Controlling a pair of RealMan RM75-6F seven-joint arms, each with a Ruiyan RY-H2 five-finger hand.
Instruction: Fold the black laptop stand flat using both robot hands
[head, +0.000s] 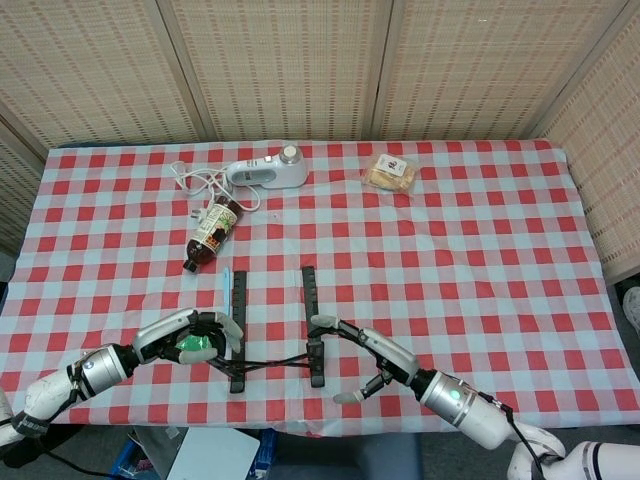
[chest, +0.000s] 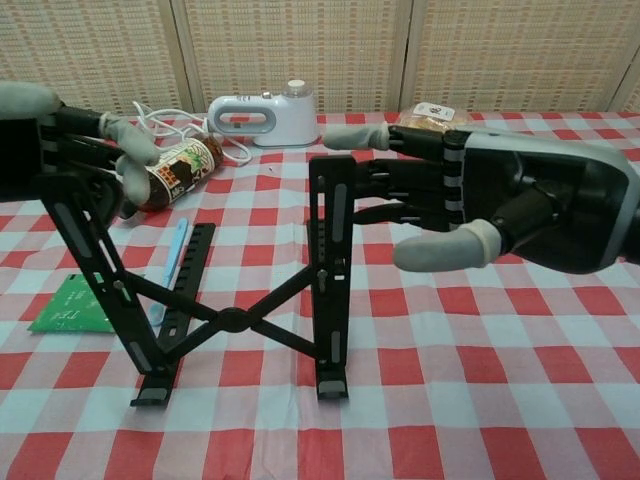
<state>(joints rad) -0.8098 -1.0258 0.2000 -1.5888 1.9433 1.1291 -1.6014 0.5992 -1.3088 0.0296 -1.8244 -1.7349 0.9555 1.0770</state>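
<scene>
The black laptop stand (head: 272, 352) (chest: 232, 320) sits near the table's front edge, its crossed struts open and its two upper rails raised steeply. My left hand (head: 188, 335) (chest: 70, 140) curls over the top of the left rail (chest: 92, 262) and grips it. My right hand (head: 368, 358) (chest: 480, 200) lies with its fingers (chest: 395, 185) against the top of the right rail (chest: 330, 270), thumb spread apart in front. The two base rails (head: 308, 290) lie flat on the cloth.
A brown bottle (head: 212, 232) (chest: 178, 165) lies behind the stand, with a white handheld device (head: 268, 172) (chest: 262, 118) and its cable further back. A snack packet (head: 392, 172) sits back right. A blue spoon (head: 226, 290) and a green packet (chest: 72, 305) lie by the left rail.
</scene>
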